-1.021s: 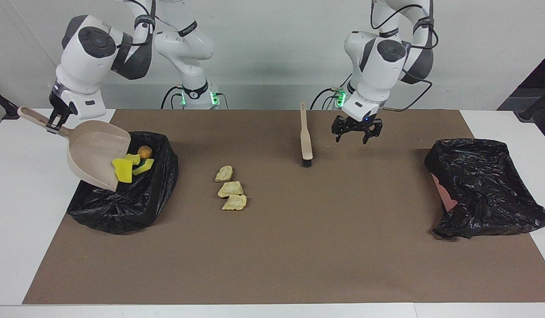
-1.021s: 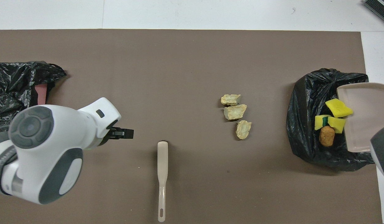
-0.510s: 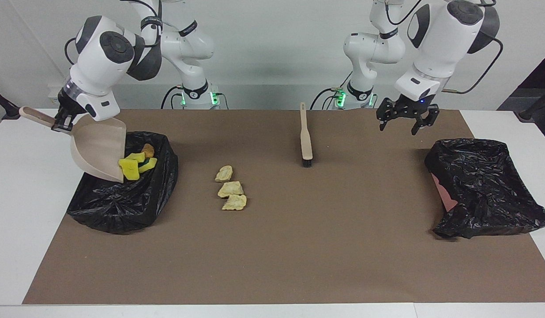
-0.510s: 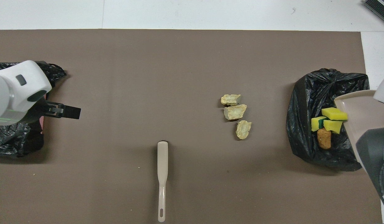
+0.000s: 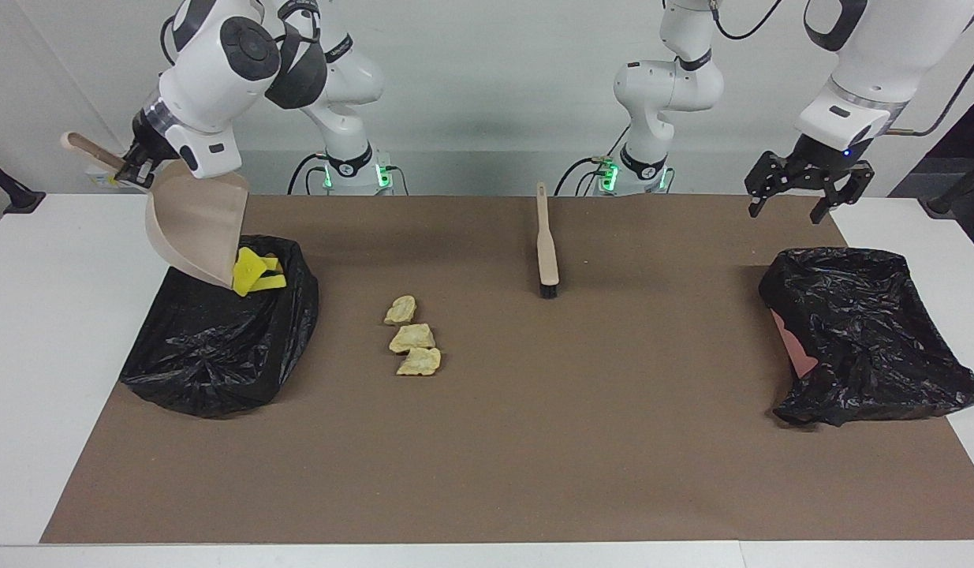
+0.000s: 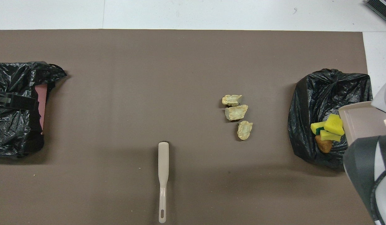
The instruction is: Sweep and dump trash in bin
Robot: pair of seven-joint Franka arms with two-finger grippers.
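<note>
My right gripper (image 5: 132,168) is shut on the handle of the beige dustpan (image 5: 199,229), which tilts steeply over the black-bagged bin (image 5: 218,355) at the right arm's end. Yellow sponge pieces (image 5: 254,272) hang at the pan's lip, over the bin's mouth (image 6: 308,103). In the overhead view the yellow sponge pieces (image 6: 328,128) lie above an orange-brown lump (image 6: 323,145) inside the bag. Three pale beige pieces (image 5: 412,338) (image 6: 237,115) lie on the brown mat beside that bin. My left gripper (image 5: 808,201) hangs open and empty, high over the mat's corner at the left arm's end.
The beige brush (image 5: 545,244) (image 6: 163,175) lies flat on the mat, nearer to the robots than the beige pieces. A second black-bagged bin (image 5: 865,331) (image 6: 14,131) with a pink side showing sits at the left arm's end. White table borders the mat.
The right gripper has lifted and tipped the dustpan steeper, and the sponges have slid toward the bin. The left arm has swung up and away from the brush toward its own end.
</note>
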